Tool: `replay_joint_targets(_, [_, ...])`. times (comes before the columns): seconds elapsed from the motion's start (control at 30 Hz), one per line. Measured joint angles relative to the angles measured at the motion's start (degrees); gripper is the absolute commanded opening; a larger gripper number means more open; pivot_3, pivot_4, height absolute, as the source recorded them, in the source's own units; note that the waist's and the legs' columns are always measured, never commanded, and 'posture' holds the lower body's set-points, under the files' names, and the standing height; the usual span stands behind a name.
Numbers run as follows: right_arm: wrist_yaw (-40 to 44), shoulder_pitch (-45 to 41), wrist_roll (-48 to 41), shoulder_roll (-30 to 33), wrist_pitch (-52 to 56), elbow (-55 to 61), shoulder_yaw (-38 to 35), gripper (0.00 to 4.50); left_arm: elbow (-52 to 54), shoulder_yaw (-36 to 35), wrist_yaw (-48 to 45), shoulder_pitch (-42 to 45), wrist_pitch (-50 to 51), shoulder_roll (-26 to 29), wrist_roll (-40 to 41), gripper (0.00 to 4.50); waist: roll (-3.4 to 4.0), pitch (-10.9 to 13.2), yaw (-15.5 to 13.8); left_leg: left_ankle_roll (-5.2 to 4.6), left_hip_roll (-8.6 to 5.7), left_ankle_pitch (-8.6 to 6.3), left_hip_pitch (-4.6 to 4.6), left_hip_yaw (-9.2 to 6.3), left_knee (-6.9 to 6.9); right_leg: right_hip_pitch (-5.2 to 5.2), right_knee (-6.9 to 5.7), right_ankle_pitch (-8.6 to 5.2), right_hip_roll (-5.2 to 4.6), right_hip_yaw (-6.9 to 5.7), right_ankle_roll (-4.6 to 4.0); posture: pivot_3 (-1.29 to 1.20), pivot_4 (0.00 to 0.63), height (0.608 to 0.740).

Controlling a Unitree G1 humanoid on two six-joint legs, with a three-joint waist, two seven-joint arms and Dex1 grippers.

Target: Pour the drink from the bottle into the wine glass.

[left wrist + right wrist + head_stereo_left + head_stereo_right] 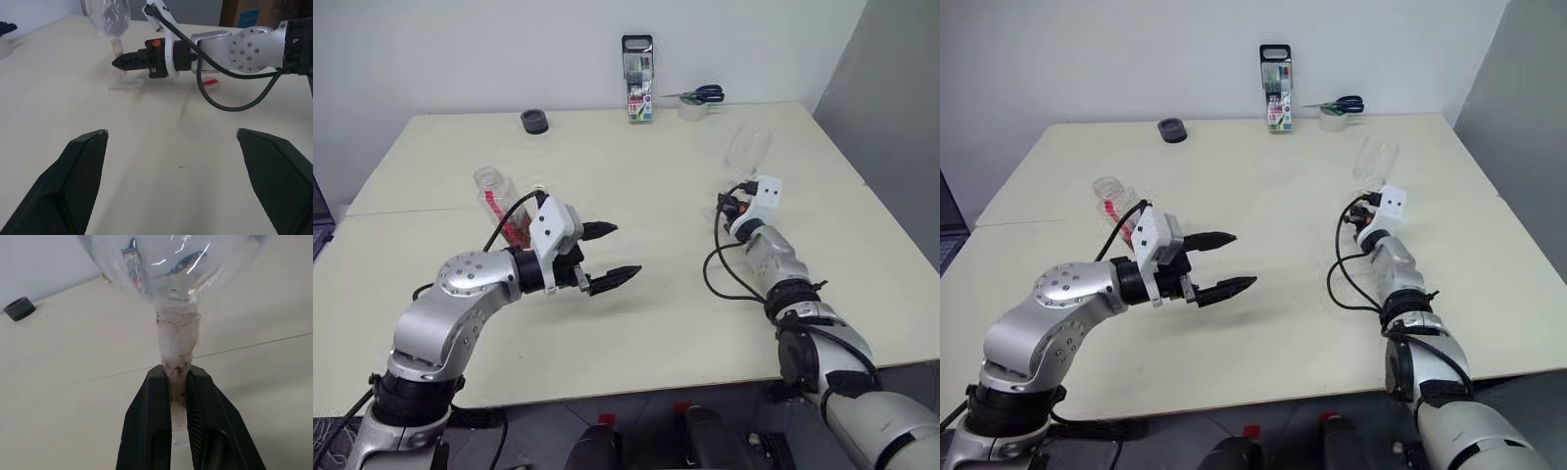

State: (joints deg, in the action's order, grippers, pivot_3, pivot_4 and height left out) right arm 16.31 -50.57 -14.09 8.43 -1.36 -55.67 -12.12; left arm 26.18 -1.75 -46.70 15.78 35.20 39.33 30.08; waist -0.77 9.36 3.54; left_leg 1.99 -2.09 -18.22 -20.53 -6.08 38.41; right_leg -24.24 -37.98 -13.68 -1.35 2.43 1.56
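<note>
Right claw: two black fingers clamped on the stem of the wine glass, likely steadying it for the pour; forearm reaches level across the worktop from its right side.
Left claw: spread wide, holding nothing, hovering above the worktop just beside the bottle, elbow bent outward.
Bottle: upright near the left edge, ungrasped.
Drink: reddish-brown liquid in the bottle.

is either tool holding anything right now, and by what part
The right tool is shut on the wine glass, gripping it by the stem just below the bowl. The left tool is open and holds nothing; the bottle stands behind it.
</note>
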Motion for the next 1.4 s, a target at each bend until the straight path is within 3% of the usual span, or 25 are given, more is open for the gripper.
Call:
replay_joint_targets(0.13, [-0.6, 7.9, 2.0, -2.0, 1.2, 11.5, 2.3, 0.15, 2.8, -2.4, 1.0, -6.7, -0.2, 1.2, 0.0, 4.50, -0.05, 0.0, -0.1, 0.00, 0.07, 0.00, 0.16, -0.02, -0.23, 0.05, 0.03, -0.02, 0.01, 0.02, -0.03, 0.00, 0.150, 0.740])
replay_joint_targets(0.33, [-0.5, 18.5, 5.1, -2.5, 5.9, 27.6, 7.5, 0.15, 5.3, -3.0, 3.1, -8.4, -0.5, 0.9, 0.0, 4.50, -0.18, -0.2, -0.3, -0.19, 0.08, -0.11, 0.52, 0.06, -0.41, 0.24, 0.05, -0.05, 0.06, -0.02, -0.07, 0.00, 0.150, 0.740])
replay_joint_targets(0.5, [1.1, 20.5, 10.4, -0.1, 4.7, 30.6, 12.8, 0.15, 5.4, -3.1, 5.1, -9.9, -1.2, -0.2, -0.2, 4.50, -0.19, -0.2, 0.0, -0.18, 0.20, -0.11, 0.67, 0.30, -0.46, 0.25, 0.04, -0.06, 0.16, 0.05, -0.08, 0.00, 0.150, 0.740])
replay_joint_targets(0.63, [2.3, 17.5, 15.6, -0.1, -1.1, 26.6, 17.2, 0.15, 6.6, -4.2, 7.6, -16.2, -2.4, -2.2, -0.9, 4.50, -0.22, -0.3, 1.1, -0.15, 0.47, -0.12, 0.74, 0.47, -0.52, 0.21, 0.03, -0.04, 0.32, 0.08, -0.19, 0.00, 0.150, 0.740])
replay_joint_targets(1.07, [6.5, -3.2, 14.9, -16.1, -10.3, -5.5, 17.8, 0.15, 21.3, -16.0, 21.4, -36.7, -1.8, -10.8, -0.3, 4.50, -0.07, -0.1, 1.2, -0.08, 0.75, -0.18, 0.60, 0.33, -0.54, 0.09, 0.10, 0.02, 0.55, 0.08, -0.57, 0.00, 0.150, 0.740])
replay_joint_targets(1.23, [7.3, -6.3, 15.0, -16.5, -13.1, -11.7, 16.8, 0.15, 24.4, -18.6, 24.3, -45.7, -5.3, -15.5, -2.7, 4.50, -0.02, 0.0, -0.1, -0.05, 0.54, -0.20, 0.56, 0.36, -0.51, 0.15, 0.27, 0.01, 0.35, -0.01, -0.55, 0.00, 0.150, 0.740])
replay_joint_targets(1.4, [7.0, -6.8, 15.0, -16.6, -14.9, -13.9, 16.5, 0.15, 25.0, -19.1, 25.7, -47.0, -8.4, -17.3, -4.2, 4.50, 0.00, 0.0, -0.2, -0.05, 0.61, -0.20, 0.60, 0.34, -0.51, 0.16, 0.18, 0.00, 0.42, -0.03, -0.57, 0.00, 0.150, 0.740])
